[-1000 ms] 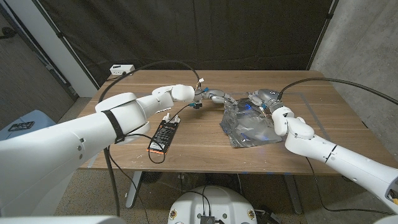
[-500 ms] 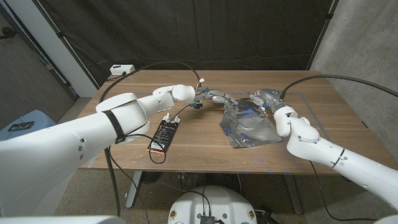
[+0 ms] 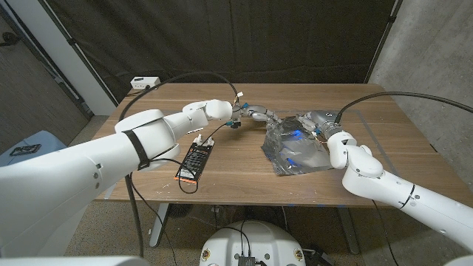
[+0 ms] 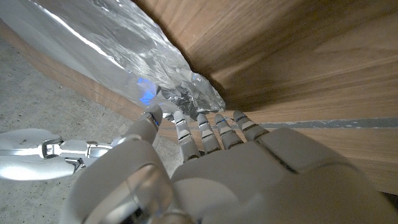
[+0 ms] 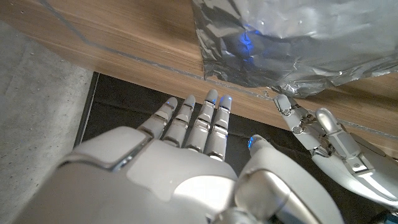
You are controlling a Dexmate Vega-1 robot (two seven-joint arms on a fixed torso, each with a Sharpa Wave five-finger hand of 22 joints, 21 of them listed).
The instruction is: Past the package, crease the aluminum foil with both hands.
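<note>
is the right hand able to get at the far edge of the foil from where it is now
Probably yes: the right hand hovers by the foil's far edge, open, with nothing between them. The left hand touches its far left corner.

**Non-task items in view**

Wooden desk (image 3: 244, 166). A white box (image 3: 145, 83) sits at the far left corner. Black cables (image 3: 185, 76) arc above the far edge. Dark curtain (image 3: 244, 37) hangs behind; a concrete wall (image 3: 436, 44) stands at right.

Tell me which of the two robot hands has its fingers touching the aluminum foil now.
The left hand: its fingers touch the aluminum foil's crumpled corner. The right hand is held apart from it.
</note>
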